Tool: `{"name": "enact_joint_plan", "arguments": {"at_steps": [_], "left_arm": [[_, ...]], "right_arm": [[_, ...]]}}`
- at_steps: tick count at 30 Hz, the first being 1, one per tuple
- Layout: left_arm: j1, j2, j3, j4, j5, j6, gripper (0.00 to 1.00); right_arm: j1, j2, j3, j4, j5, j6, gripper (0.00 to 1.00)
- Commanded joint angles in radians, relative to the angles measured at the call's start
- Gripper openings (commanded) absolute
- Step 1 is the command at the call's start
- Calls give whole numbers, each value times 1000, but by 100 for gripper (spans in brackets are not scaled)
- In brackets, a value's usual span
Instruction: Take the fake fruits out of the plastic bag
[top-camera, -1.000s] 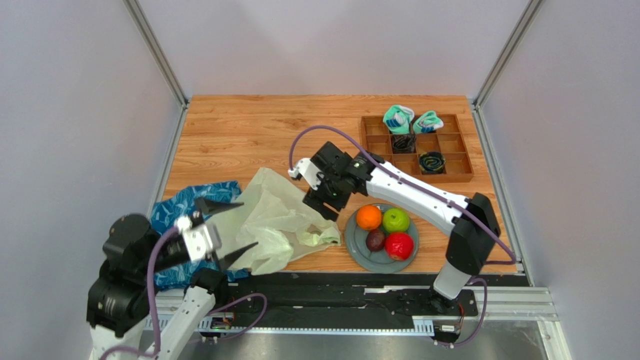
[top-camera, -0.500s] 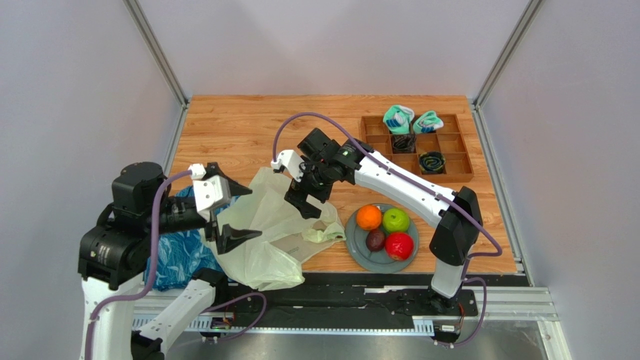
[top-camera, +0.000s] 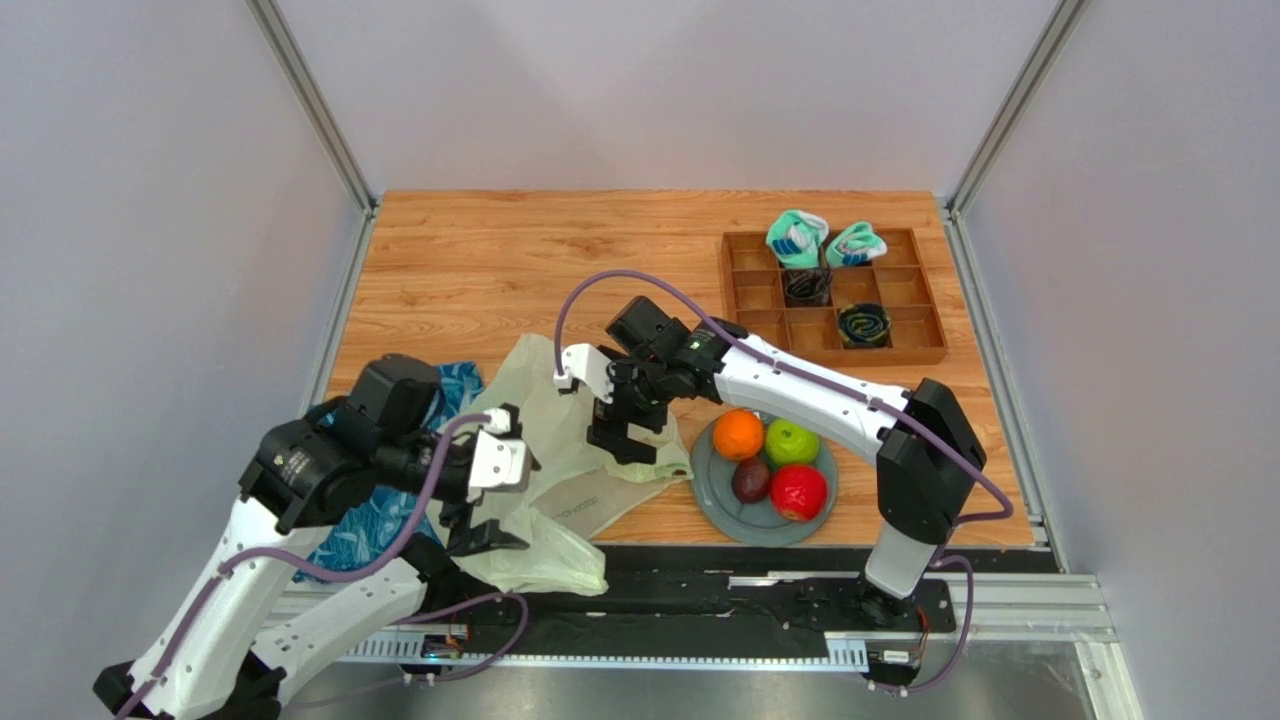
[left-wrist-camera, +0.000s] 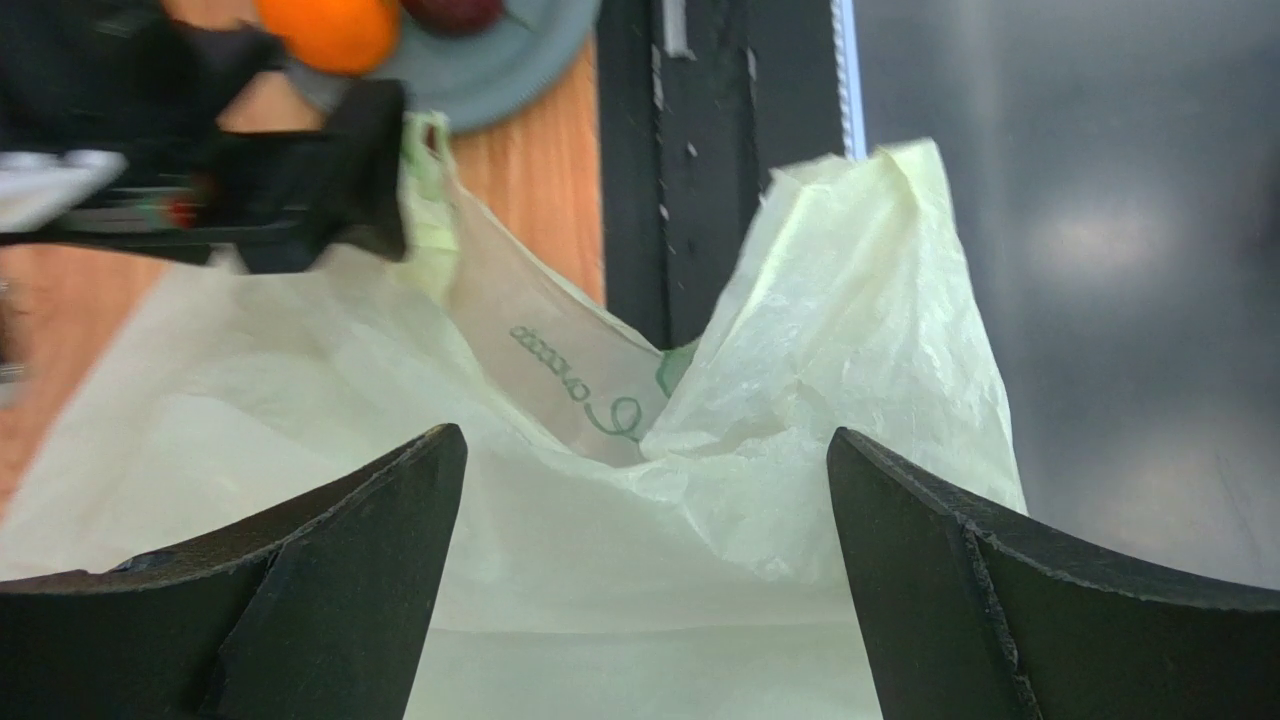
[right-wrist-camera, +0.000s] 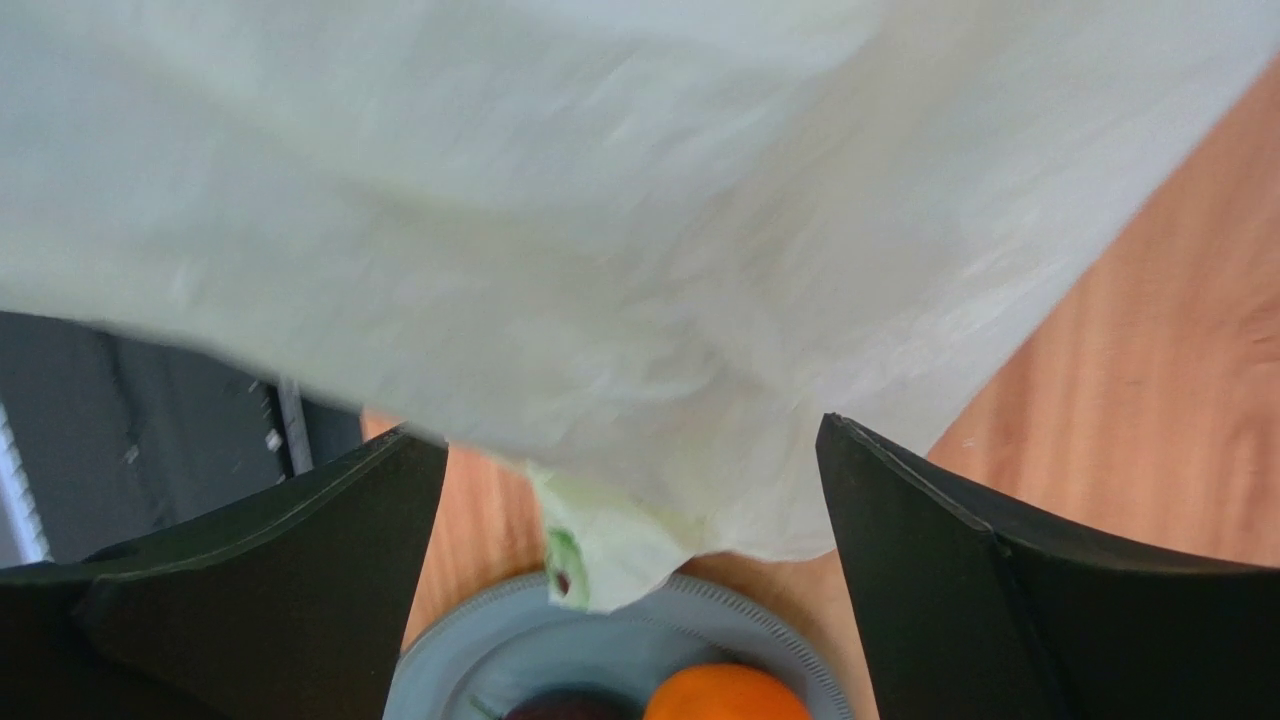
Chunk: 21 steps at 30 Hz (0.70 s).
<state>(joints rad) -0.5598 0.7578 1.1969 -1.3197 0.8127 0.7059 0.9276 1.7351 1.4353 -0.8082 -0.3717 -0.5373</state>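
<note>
Left of the grey plate (top-camera: 718, 507) on the bench (top-camera: 496, 270), the plastic bag (top-camera: 594, 495) lies crumpled, one corner reaching the plate's rim. On the plate rest an orange (top-camera: 738, 435), a green apple (top-camera: 792, 441), a red apple (top-camera: 798, 492) and a dark brown-purple fruit (top-camera: 751, 480). The left end effector (left-wrist-camera: 643, 438), fingers spread, brackets the bag's film on the side farther from the plate. The right end effector (right-wrist-camera: 631, 429), likewise spread and gripping nothing, hovers over the bag's edge nearest the plate. The bag holds no fruit.
</note>
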Motion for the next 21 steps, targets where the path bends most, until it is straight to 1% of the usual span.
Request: {"name": "enact_joint_plan", "arguments": {"at_steps": [1,2,3,4,5,6,7,8,9,10,11,12,13,14,15,16,17,18,19,20,21], "left_arm": [[-97,-29,-86,71,-122,30,99],[-120,-25,-100,83,-138,38,97],[-127,-18,-126,92,-168,52,91],[-132,-8,-138,118,-190,62,65],[-135,1,-154,126,-246,84,22],[-134,11,-158,138,-291,83,0],[-134,17,-167,189,-344,87,0],[-134,18,-174,204,-431,116,0],[-132,11,-174,230,-478,139,0],[-120,3,-174,310,-521,159,0],[-106,-2,-165,356,-567,203,0],[-88,3,-157,406,-579,219,0],[-47,17,-146,495,-586,251,0],[-22,37,-102,534,-587,265,0],[4,98,-71,565,-586,273,0],[58,133,-31,614,-581,271,0],[82,170,63,628,-564,271,0],[101,233,110,645,-561,273,0],[128,257,154,687,-563,270,0],[139,279,235,706,-549,270,0],[146,313,277,712,-535,274,0]], "right_arm": [[5,24,31,236,140,83,94],[2,49,37,248,157,88,90],[-6,64,69,251,166,91,84],[-15,84,94,238,156,102,65],[-38,104,129,219,139,106,52],[-48,144,195,202,119,114,42],[-70,161,226,186,117,123,29],[-81,171,252,179,117,123,22],[-93,182,273,182,123,123,18],[-117,185,328,182,126,125,5],[-131,185,355,187,132,143,0],[-147,184,387,193,149,155,0],[-174,179,439,213,155,171,0],[-188,175,465,228,163,195,0],[-197,170,487,257,184,203,0],[-213,158,522,276,201,209,0],[-219,152,534,290,218,226,0],[-225,144,543,306,249,235,0],[-230,127,551,323,254,241,0],[-231,113,556,325,254,243,0],[-230,97,548,323,248,253,0]]}}
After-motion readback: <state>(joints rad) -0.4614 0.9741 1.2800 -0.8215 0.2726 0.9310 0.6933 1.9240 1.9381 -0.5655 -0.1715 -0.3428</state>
